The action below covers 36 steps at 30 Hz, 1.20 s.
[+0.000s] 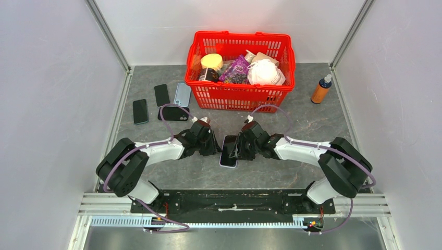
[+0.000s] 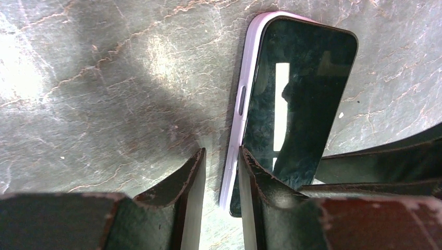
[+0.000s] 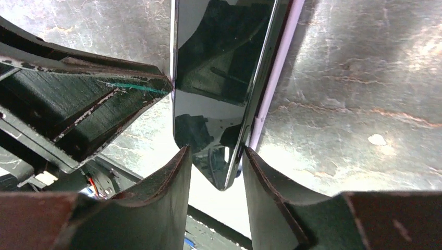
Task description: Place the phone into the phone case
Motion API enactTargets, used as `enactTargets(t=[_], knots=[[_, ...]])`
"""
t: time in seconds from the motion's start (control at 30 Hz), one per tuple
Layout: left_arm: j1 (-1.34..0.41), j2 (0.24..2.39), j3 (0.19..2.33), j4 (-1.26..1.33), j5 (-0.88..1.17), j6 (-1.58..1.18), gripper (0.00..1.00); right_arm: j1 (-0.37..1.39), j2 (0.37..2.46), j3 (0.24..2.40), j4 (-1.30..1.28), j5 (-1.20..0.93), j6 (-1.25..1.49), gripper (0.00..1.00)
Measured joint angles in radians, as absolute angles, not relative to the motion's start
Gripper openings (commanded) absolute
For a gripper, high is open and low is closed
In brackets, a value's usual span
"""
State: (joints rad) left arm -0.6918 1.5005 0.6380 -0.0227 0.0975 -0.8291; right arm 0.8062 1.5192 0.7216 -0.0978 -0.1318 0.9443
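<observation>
A dark-screened slab phone (image 2: pixel 302 94) lies face up on the grey veined stone-look table (image 1: pixel 307 127), midway between the two arms and in front of the basket. It sits in a lilac plastic phone case (image 2: pixel 249 67), whose rim shows along one long side and round one corner. Whether the phone is pressed fully home cannot be told.

The left gripper (image 2: pixel 221 156) is partly closed. One of its black fingers overlaps the edge of the screen, while the other stands on the table beside the lilac rim with a strip of table between them. The right gripper (image 3: pixel 215 156) is released, its fingers parted with the phone's near corner in the gap. In the right wrist view, a left finger tip touches the phone's bare long edge.

At the back of the table stands a red slotted plastic basket (image 1: pixel 241 35). It holds a dark jar with a yellow lid (image 1: pixel 211 61) at its left end, a purple printed packet (image 1: pixel 235 69) in the middle and a white crumpled bag (image 1: pixel 265 73) at the right, all packed close together.

An orange bottle with a dark cap (image 1: pixel 321 91) stands upright to the right of the basket, apart from it. To the basket's left lie three flat black slabs (image 1: pixel 140 111) and a pale blue one (image 1: pixel 182 94); whether these are phones or cases cannot be told.
</observation>
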Motion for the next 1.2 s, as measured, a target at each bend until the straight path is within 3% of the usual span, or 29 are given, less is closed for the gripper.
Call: enactTargets(t=[0.27,0.5,0.7,0.9,1.2], knots=[[-0.692,1.501,0.638,-0.023,0.098,-0.831,0.36,0.808,1.473,0.791,-0.262,-0.072,0.904,0.46],[-0.694,1.488,0.638,-0.029,0.107,-0.830,0.48,0.824,1.469,0.794,-0.331,-0.035,0.898,0.41],[-0.695,1.455,0.635,-0.050,0.121,-0.829,0.50,0.870,1.497,0.800,-0.332,-0.026,0.902,0.38],[-0.704,1.455,0.631,-0.051,0.141,-0.828,0.51,0.897,1.553,0.817,-0.325,-0.015,0.915,0.25],[-0.733,1.481,0.631,-0.041,0.143,-0.824,0.45,0.920,1.559,0.838,-0.355,0.027,0.932,0.04]])
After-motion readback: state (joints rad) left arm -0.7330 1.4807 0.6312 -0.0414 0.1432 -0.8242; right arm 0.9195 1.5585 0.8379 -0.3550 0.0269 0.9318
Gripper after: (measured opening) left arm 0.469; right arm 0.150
